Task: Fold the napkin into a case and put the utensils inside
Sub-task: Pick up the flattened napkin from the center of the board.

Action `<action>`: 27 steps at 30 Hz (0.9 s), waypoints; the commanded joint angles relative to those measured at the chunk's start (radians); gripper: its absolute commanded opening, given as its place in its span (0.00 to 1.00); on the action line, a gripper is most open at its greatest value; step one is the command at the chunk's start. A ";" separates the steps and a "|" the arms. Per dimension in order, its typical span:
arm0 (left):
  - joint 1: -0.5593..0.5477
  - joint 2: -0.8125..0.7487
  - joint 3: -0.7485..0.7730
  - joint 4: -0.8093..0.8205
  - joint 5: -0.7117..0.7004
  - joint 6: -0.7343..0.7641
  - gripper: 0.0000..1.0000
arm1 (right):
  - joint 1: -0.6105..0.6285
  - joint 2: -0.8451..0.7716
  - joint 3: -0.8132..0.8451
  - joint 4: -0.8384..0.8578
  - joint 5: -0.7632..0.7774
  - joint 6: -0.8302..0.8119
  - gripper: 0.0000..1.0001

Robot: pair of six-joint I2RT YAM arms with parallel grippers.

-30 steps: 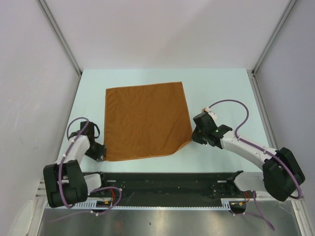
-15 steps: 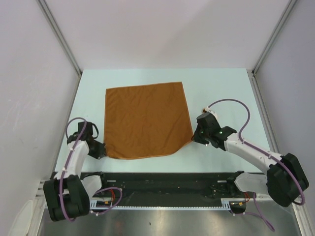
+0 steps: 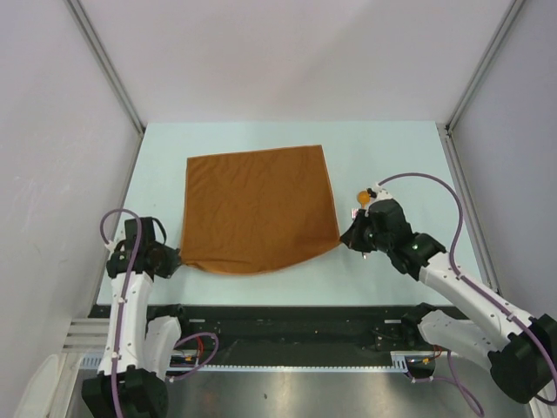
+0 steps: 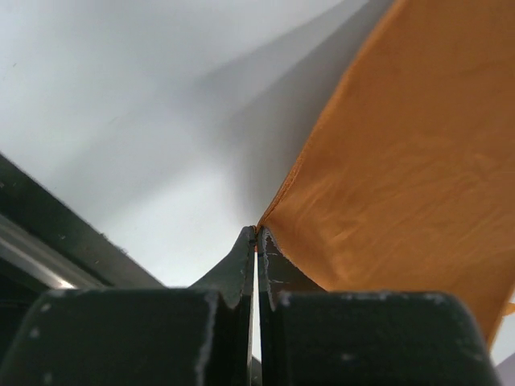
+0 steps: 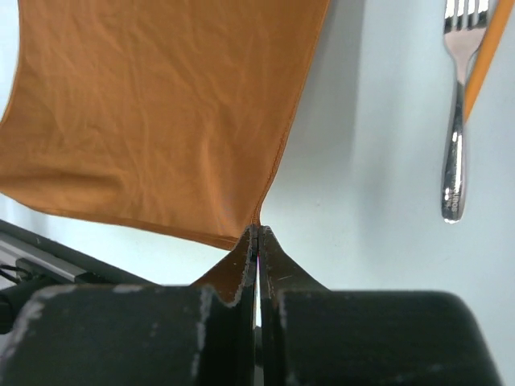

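Note:
The rust-orange napkin (image 3: 258, 205) lies spread on the table, its near edge sagging between two lifted corners. My left gripper (image 3: 177, 259) is shut on the near left corner, and the cloth (image 4: 402, 161) rises from its tips (image 4: 257, 231). My right gripper (image 3: 345, 239) is shut on the near right corner (image 5: 257, 229), with the napkin (image 5: 161, 104) stretching away from it. The silver fork (image 5: 455, 121) lies on the table to the right of the cloth. The spoon's orange bowl (image 3: 364, 197) peeks out beside the right wrist. No case is in view.
The pale table (image 3: 392, 148) is fenced by metal frame posts (image 3: 104, 65) and white walls at left, right and back. A black rail (image 3: 287, 318) runs along the near edge between the arm bases.
My left gripper has shut on the napkin's near left corner. Both grippers have lifted their corners, so the near edge now bows. The right wrist shifted and uncovered the spoon's bowl.

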 commanded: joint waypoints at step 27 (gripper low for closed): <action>-0.002 0.076 -0.094 0.253 0.249 0.191 0.00 | 0.136 0.286 -0.084 -0.077 0.160 0.247 0.39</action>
